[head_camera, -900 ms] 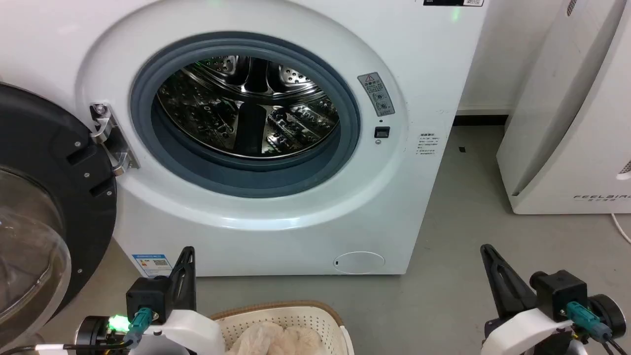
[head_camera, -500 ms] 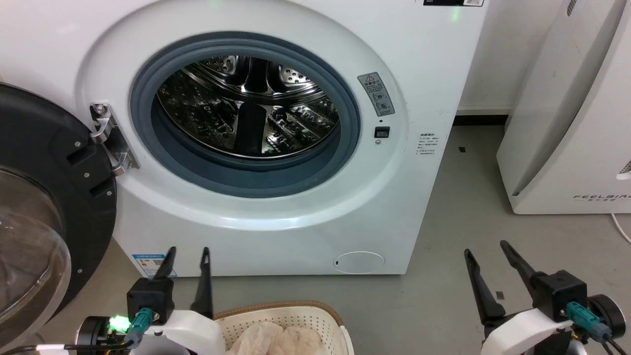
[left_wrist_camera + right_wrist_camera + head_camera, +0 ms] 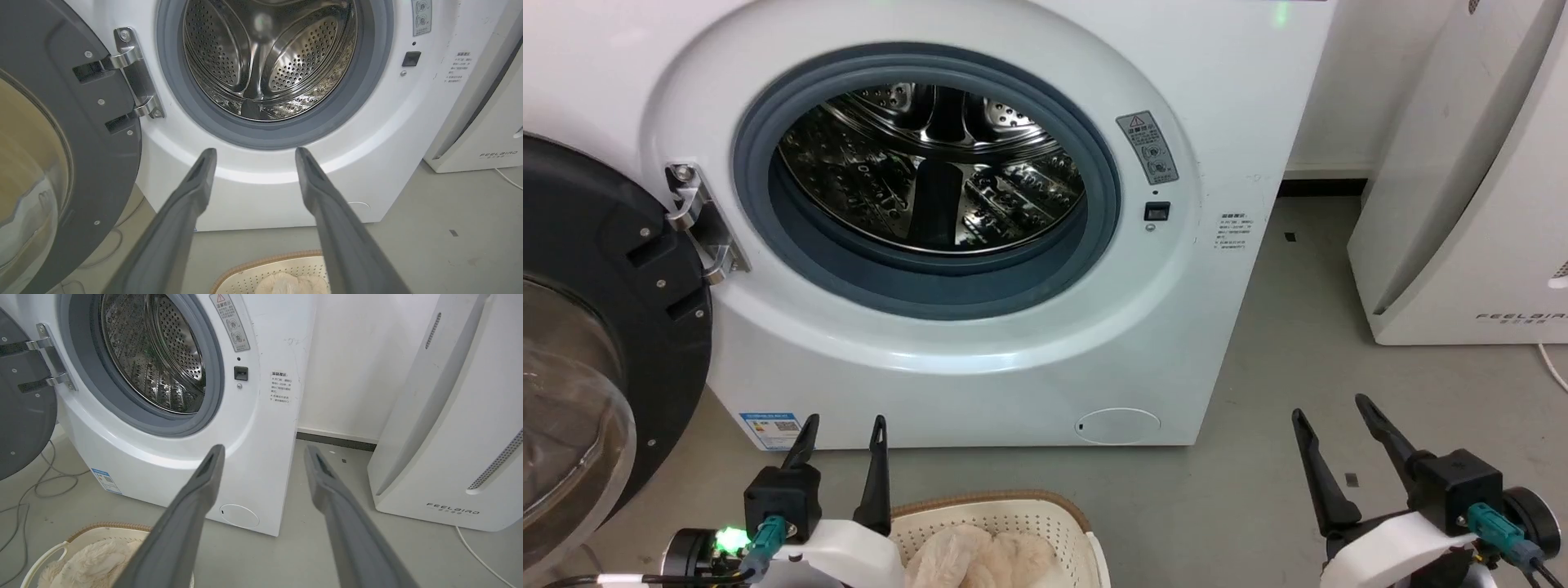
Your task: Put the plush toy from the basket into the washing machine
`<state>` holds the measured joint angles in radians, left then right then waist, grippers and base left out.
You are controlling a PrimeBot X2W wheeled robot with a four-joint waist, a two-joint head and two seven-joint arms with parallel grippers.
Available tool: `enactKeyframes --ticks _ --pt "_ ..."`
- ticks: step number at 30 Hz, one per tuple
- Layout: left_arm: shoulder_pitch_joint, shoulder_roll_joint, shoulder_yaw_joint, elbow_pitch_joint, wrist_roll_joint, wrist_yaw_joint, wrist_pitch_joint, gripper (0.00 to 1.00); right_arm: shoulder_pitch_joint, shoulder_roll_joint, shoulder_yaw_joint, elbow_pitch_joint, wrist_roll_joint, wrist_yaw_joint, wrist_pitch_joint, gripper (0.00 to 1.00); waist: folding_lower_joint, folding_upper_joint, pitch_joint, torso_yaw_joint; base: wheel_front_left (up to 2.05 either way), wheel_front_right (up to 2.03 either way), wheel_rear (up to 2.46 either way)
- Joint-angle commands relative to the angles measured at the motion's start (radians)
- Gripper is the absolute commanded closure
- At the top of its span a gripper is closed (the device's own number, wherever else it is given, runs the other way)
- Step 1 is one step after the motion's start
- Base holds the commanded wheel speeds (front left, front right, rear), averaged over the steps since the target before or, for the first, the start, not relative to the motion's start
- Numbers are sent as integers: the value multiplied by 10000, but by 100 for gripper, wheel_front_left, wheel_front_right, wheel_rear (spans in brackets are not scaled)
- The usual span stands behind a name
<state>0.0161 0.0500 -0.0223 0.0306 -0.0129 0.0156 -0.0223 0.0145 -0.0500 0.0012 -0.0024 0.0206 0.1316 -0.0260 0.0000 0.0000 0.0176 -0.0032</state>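
The white washing machine [image 3: 980, 351] stands in front of me with its steel drum [image 3: 931, 171] bare and its black-framed glass door [image 3: 596, 343] swung open to the left. Low in the head view, the cream basket [image 3: 996, 516] with a brown rim holds the beige plush toy [image 3: 984, 559]. My left gripper [image 3: 844, 430] is open just left of the basket, above the floor. Off to the right, my right gripper [image 3: 1327, 408] is open too, holding nothing. The left wrist view shows the drum [image 3: 265, 61] beyond the open left gripper [image 3: 253, 153]; the right wrist view shows the toy [image 3: 94, 559].
A plain white slanted appliance [image 3: 1462, 180] lettered FEELBIRD stands at the right, with a strip of grey floor [image 3: 1290, 327] between it and the washer. Loose cables [image 3: 36, 490] lie on the floor left of the washer. A white cord [image 3: 1553, 367] trails at far right.
Both grippers went from shut to open over the last second. The head camera has tilted a little, shifting the whole picture upward. The toy and basket stay put.
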Motion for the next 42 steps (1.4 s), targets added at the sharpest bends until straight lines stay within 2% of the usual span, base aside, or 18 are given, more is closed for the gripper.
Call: enactKeyframes --ticks 1,19,42 --pt "-82 0 -69 101 -76 45 -130 0 -26 0 -38 -16 109 -1 -103 0 0 0 69 -5 0 0 0" --pt "-840 122 -303 1572 -298 -57 -527 0 -439 -1 -321 -340 -26 -3 -498 0 0 0 1151 -152 0 0 0" --pt "-2743 638 -1027 5060 -161 -263 -976 0 -1093 -1 -492 -743 -72 -4 -977 0 0 0 3030 -713 0 0 0"
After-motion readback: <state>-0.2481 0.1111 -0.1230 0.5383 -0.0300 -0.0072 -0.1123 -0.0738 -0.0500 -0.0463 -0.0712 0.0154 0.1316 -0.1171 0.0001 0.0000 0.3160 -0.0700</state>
